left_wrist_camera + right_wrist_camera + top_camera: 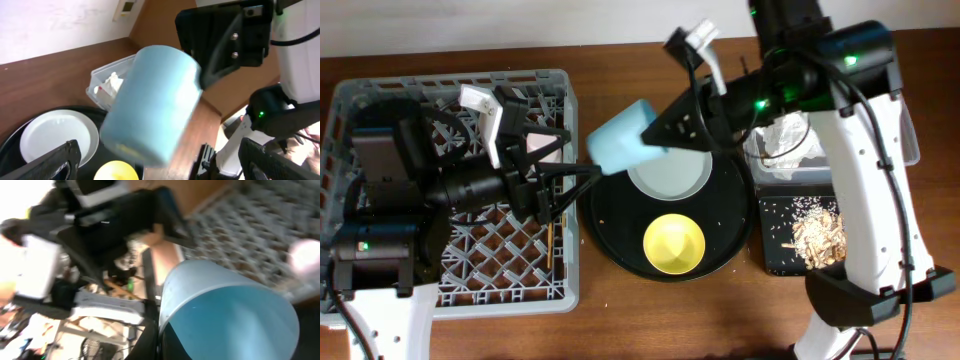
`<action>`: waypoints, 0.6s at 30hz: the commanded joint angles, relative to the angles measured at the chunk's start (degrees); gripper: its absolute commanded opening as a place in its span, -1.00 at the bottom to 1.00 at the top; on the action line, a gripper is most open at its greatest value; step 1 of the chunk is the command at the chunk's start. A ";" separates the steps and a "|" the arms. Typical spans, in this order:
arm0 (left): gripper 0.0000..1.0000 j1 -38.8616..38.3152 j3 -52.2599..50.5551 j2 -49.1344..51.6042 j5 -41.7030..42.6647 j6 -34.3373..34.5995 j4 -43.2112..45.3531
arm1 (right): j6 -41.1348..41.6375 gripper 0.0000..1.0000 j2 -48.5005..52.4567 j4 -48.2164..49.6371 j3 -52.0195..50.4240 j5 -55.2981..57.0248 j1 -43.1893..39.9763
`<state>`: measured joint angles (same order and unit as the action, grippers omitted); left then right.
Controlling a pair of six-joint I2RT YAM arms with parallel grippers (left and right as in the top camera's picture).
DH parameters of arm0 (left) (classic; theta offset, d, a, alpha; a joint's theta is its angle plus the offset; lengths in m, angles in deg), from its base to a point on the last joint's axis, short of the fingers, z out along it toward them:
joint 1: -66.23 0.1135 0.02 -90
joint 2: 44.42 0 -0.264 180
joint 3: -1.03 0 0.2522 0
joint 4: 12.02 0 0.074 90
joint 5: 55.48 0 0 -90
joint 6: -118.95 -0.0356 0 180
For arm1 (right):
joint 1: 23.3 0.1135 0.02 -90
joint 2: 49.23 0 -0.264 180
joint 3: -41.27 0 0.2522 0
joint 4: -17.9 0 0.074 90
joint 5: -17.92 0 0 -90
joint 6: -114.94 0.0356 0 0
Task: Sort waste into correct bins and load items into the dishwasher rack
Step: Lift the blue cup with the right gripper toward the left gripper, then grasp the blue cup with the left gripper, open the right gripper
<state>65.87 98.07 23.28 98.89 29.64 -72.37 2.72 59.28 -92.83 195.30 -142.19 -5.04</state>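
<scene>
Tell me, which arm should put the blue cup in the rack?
Probably left. That arm sits over the rack, and the left gripper is open beside the blue cup. The right gripper holds it, but from farther away.

My worktop point(670, 320) looks like matt wood; cup point(625, 140) smooth matt plastic; rack point(500, 297) moulded plastic; napkin point(790, 135), at two o'clock, crumpled paper; round tray point(615, 215) smooth.

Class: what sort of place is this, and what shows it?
Probably a robot lab's mock dish-clearing station: a grey plastic dishwasher rack, a yellow bowl on a round black tray, the right gripper holding a light-blue cup.
</scene>
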 commanded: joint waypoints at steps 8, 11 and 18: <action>0.93 0.00 0.55 -0.39 5.75 -1.64 0.52 | -3.13 -0.92 0.04 0.20 -0.33 -9.86 3.54; 0.90 0.00 0.55 -0.39 12.04 -1.64 0.52 | -3.98 -0.92 0.04 0.92 -0.33 -10.56 3.52; 0.65 -0.26 0.55 -0.39 18.16 -1.66 0.50 | -4.00 -0.92 0.04 2.69 -0.33 -11.72 3.52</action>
<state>66.16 98.07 23.32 110.61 28.99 -72.07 -0.41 59.26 -91.36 195.30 -151.81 -1.83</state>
